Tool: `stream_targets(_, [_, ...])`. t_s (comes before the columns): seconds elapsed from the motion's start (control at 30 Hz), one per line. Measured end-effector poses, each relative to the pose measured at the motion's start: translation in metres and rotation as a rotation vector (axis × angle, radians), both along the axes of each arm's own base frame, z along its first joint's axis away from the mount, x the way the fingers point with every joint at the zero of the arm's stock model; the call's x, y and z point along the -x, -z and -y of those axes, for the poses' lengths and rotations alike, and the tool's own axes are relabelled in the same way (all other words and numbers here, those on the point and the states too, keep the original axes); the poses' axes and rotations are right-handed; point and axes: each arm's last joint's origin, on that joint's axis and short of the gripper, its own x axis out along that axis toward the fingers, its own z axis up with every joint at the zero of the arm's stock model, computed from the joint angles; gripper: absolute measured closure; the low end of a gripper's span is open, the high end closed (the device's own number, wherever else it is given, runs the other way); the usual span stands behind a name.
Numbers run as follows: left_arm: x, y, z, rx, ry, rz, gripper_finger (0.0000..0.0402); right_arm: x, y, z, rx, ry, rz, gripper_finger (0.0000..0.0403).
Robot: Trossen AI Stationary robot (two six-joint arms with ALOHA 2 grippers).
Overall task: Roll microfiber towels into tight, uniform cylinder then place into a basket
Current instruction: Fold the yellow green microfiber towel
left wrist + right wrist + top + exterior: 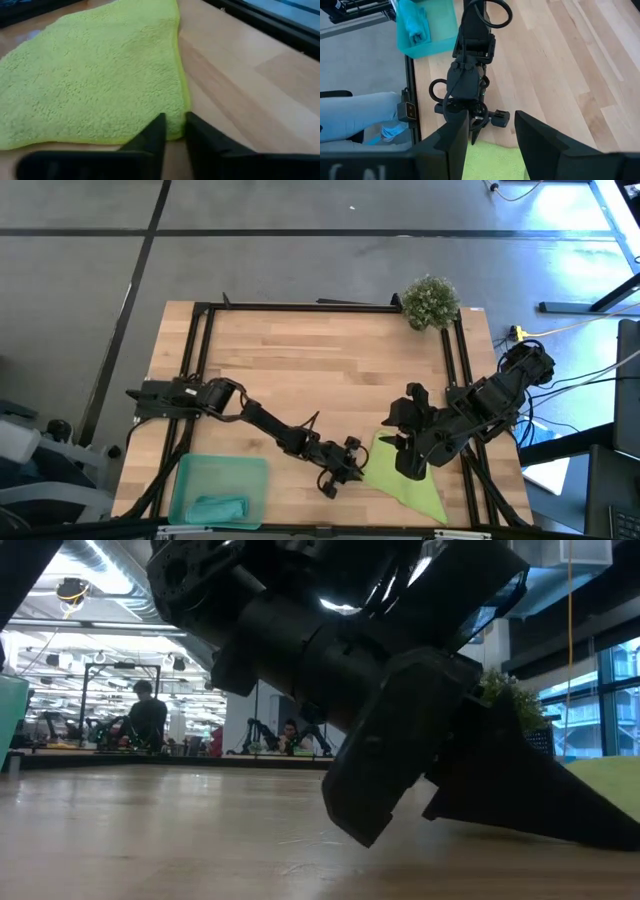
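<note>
At the desk's front edge, the left end effector (172, 131) pinches the flat lime-green microfiber towel's (100, 70) hem, which likely wants even tension to roll tightly, while the spread right end effector (492, 142) hovers above.

Bare tabletop (300, 370) centre, plant (431, 301) (far corner)
</note>
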Motion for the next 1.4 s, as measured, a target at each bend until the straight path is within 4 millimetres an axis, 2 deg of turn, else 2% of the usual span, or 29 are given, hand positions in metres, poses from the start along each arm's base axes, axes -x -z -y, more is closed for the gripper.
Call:
stream_targets(0.1, [-0.001, -0.003, -0.007, -0.017, -0.028, -0.019, 0.0391, 0.000, 0.000, -0.001, 0.021, -0.006, 0.006, 0.0240])
stream_targets(0.3, [0.005, -0.030, -0.031, -0.090, -0.113, -0.145, 0.0398, -0.001, 0.015, -0.004, 0.082, -0.020, -0.034, 0.0240])
stream_targets(0.6, [0.026, -0.108, -0.075, -0.128, -0.231, -0.228, 0.0400, -0.004, 0.030, -0.006, 0.122, -0.043, -0.064, 0.0240])
stream_targets(0.77, [0.050, -0.161, -0.101, -0.138, -0.311, -0.224, 0.0400, 0.003, 0.026, 0.000, 0.163, -0.011, -0.056, 0.0240])
stream_targets(0.87, [0.066, -0.189, -0.115, -0.112, -0.363, -0.212, 0.0401, 0.004, 0.034, -0.002, 0.196, 0.000, -0.069, 0.0240])
stream_targets(1.1, [0.103, -0.236, -0.141, -0.029, -0.537, -0.181, 0.0401, -0.008, 0.084, -0.009, 0.251, 0.100, -0.056, 0.0240])
stream_targets(1.23, [0.112, -0.243, -0.147, -0.033, -0.560, -0.195, 0.0401, -0.017, 0.124, -0.015, 0.275, 0.074, -0.017, 0.0240])
stream_targets(1.4, [0.115, -0.240, -0.152, -0.031, -0.584, -0.237, 0.0401, -0.034, 0.170, -0.018, 0.243, 0.011, 0.104, 0.0240])
